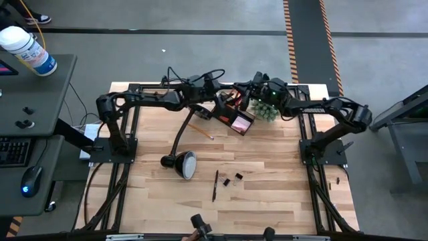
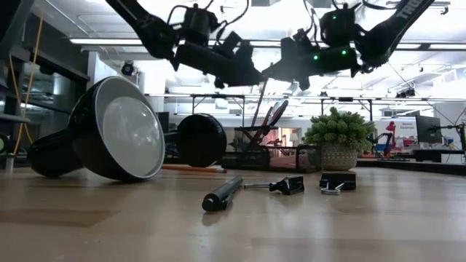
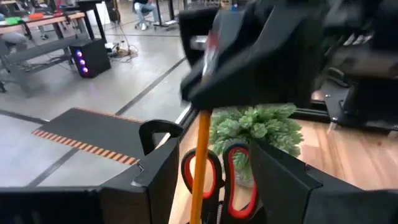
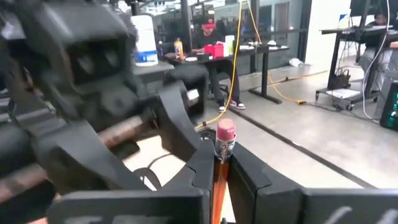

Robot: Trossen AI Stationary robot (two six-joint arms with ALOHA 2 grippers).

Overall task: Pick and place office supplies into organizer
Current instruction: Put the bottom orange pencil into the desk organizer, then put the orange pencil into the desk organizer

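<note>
Pencil (image 4: 219, 177) sits clamped upright in right pincer (image 4: 219, 186), pink eraser up, orange-yellow shaft running down between the fingers, held over the organizer (image 1: 231, 110) at the far middle of the table (image 1: 267, 187); probably a handover, since left pincer (image 3: 208, 180) stands wide with that same shaft between its spread fingers, not gripping. Scissors (image 3: 217, 180), red-orange handles, already stand in the organizer beside the green plant (image 1: 265, 111). Pink sticky pad (image 1: 240, 123) lies in its low tray. Second pencil (image 1: 200, 130), black pen (image 1: 215, 185) and two binder clips (image 1: 232, 179) lie loose on the table near the tipped lamp (image 1: 179, 163)
</note>
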